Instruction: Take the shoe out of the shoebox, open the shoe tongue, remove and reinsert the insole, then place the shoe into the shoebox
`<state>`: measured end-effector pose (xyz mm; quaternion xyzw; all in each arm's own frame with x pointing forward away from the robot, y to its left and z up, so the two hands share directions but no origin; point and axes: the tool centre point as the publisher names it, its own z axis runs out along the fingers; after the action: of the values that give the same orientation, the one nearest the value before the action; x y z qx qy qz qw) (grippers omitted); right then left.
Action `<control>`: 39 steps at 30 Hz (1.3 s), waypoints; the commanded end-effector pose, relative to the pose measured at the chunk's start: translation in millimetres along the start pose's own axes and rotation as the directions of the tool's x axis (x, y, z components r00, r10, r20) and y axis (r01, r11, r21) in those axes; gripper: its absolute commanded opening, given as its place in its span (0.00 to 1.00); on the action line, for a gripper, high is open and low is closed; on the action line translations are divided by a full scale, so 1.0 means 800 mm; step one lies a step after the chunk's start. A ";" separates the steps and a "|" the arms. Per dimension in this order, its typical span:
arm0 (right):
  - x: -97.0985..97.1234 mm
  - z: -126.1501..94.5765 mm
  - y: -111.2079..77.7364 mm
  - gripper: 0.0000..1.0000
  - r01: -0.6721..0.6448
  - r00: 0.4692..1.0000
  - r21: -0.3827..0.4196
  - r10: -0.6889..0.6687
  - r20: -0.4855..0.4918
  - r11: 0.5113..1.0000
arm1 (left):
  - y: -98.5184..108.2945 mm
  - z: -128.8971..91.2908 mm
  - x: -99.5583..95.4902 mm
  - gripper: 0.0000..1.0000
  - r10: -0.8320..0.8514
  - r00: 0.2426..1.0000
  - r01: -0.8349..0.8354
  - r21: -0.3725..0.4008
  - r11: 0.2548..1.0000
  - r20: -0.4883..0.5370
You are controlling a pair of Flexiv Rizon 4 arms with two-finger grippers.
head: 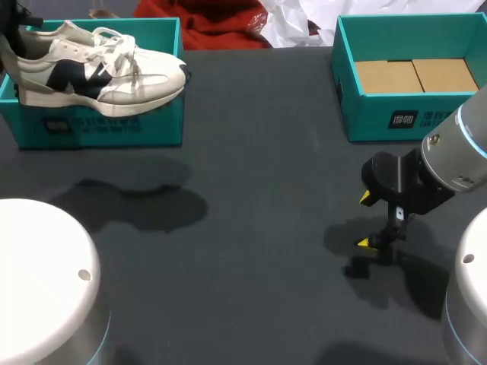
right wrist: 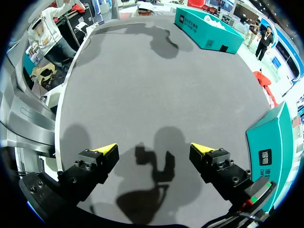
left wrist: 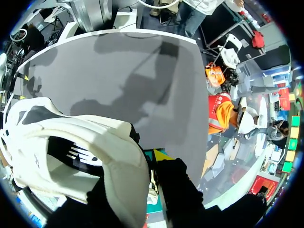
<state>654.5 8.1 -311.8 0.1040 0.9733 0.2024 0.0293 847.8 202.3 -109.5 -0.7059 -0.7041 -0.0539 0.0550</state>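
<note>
A white sneaker with dark navy side panels (head: pixel 99 72) hangs level over the teal shoebox (head: pixel 99 125) at the back left, its toe poking past the box's right wall. My left gripper (head: pixel 9 42) is shut on the sneaker's heel. In the left wrist view the padded heel collar (left wrist: pixel 118 156) sits between the fingers, with one yellow fingertip (left wrist: pixel 159 154) showing beside it. My right gripper (head: pixel 365 220) stands open low over bare table at the right, nothing between its yellow fingertips (right wrist: pixel 107 148).
A second teal box (head: pixel 396 118) with brown cardboard inside stands at the back right, just beside my right gripper (right wrist: pixel 154 149); its wall (right wrist: pixel 270 142) shows in the right wrist view. Red cloth (head: pixel 221 23) and white paper lie at the back edge. White arm bases (head: pixel 38 281) fill the front corners.
</note>
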 end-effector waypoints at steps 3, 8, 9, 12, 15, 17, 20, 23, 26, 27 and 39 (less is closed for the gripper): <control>0.002 -0.001 -0.001 1.00 0.000 1.000 0.000 0.000 0.003 1.000 | -0.032 0.009 -0.013 0.00 -0.043 0.999 0.042 -0.048 0.998 -0.025; 0.002 -0.001 -0.001 1.00 0.000 1.000 0.000 0.000 0.003 1.000 | -0.076 0.032 -0.050 0.00 -0.099 0.993 0.096 -0.046 0.994 -0.067; 0.002 -0.001 -0.001 1.00 0.000 1.000 0.000 0.000 0.003 1.000 | -0.082 0.037 -0.056 0.00 -0.109 0.991 0.105 -0.049 0.993 -0.072; 0.002 -0.001 -0.001 1.00 0.000 1.000 0.000 0.000 0.003 1.000 | -0.097 0.051 -0.073 0.00 -0.120 0.990 0.118 -0.028 0.993 -0.077; 0.002 -0.001 -0.001 1.00 0.000 1.000 0.000 0.000 0.003 1.000 | -0.114 0.067 -0.093 0.00 -0.124 0.989 0.125 0.006 0.992 -0.077; 0.002 -0.001 -0.001 1.00 0.000 1.000 0.000 0.000 0.003 1.000 | -0.122 0.073 -0.103 0.00 -0.127 0.989 0.128 0.018 0.992 -0.079; 0.002 -0.001 -0.001 1.00 0.000 1.000 0.000 0.000 0.003 1.000 | -0.137 0.083 -0.121 0.00 -0.108 0.991 0.110 0.027 0.994 -0.073; 0.002 -0.001 -0.001 1.00 0.000 1.000 0.000 0.000 0.003 1.000 | -0.152 0.090 -0.136 0.00 -0.086 0.994 0.090 0.049 0.995 -0.068; 0.002 -0.001 -0.001 1.00 0.000 1.000 0.000 0.000 0.003 1.000 | -0.167 0.097 -0.151 0.00 -0.075 0.995 0.079 0.072 0.994 -0.065; 0.002 -0.001 -0.001 1.00 0.000 1.000 0.000 0.000 0.003 1.000 | -0.174 0.101 -0.158 0.00 -0.072 0.995 0.077 0.060 0.995 -0.070; 0.002 -0.001 -0.001 1.00 0.000 1.000 0.000 0.000 0.003 1.000 | -0.197 0.124 -0.196 0.00 -0.086 0.994 0.089 0.037 0.995 -0.065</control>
<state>654.5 8.0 -311.8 0.1040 0.9733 0.2023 0.0293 689.5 62.8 -232.4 -0.6708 -0.7334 -0.0647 0.0897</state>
